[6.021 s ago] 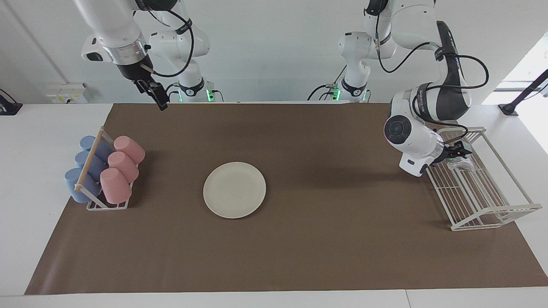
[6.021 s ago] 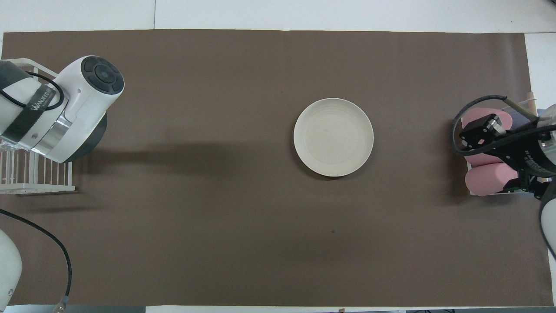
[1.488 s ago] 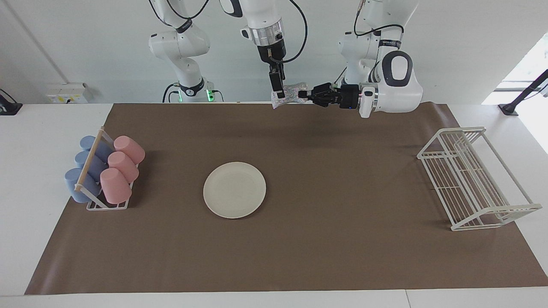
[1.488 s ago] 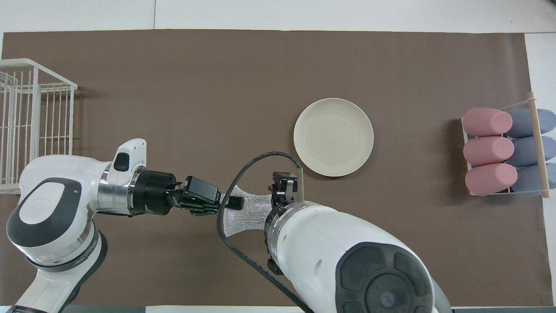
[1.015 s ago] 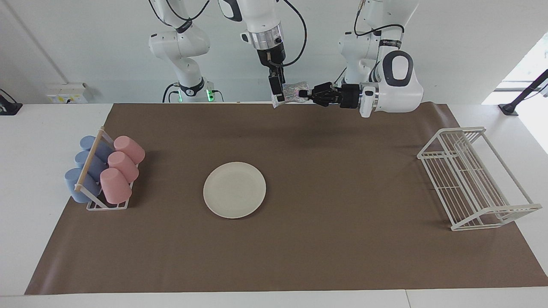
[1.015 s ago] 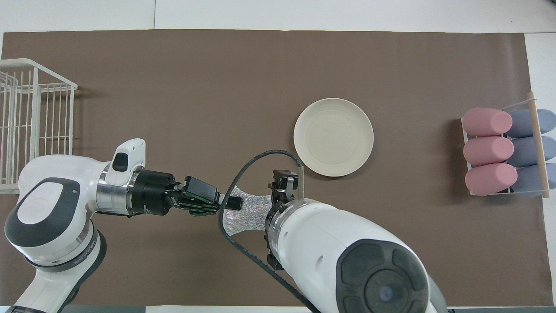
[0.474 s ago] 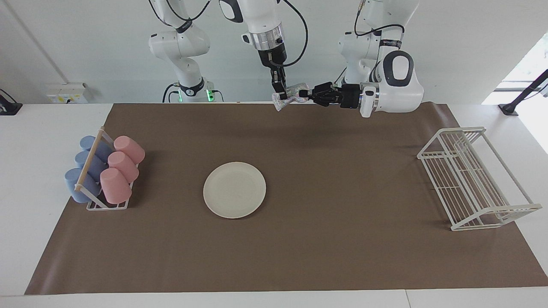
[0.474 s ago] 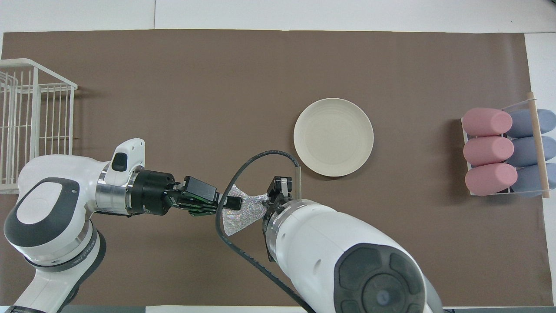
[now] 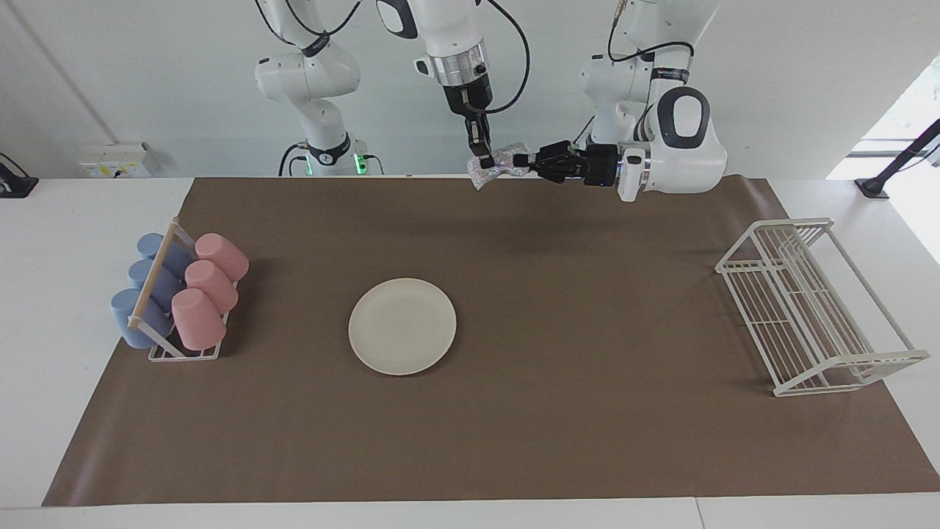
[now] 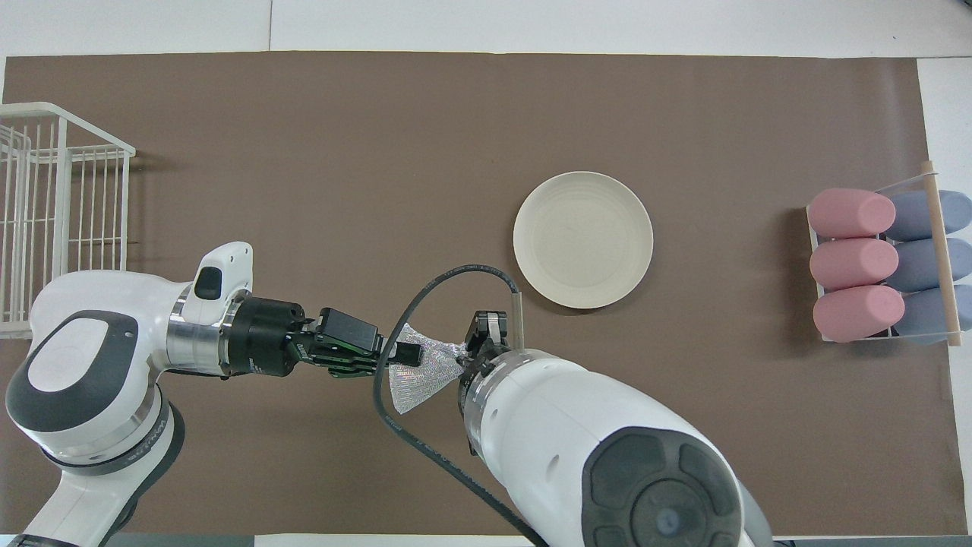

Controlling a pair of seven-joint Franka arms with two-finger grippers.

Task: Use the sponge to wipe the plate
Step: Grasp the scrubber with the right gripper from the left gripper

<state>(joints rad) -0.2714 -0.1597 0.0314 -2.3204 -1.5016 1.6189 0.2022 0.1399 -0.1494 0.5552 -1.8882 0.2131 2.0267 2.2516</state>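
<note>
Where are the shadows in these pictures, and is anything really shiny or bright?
Facing view: soft dark patches lie on the brown mat near the robots, and daylight glares white at the far right edge. Overhead view: the plate has a thin shadow along its edge nearer the robots, and the sponge sparkles.

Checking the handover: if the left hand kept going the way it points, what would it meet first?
The sponge already at its tips, then the right hand shut on the sponge's other end; depth is hard to judge.
</note>
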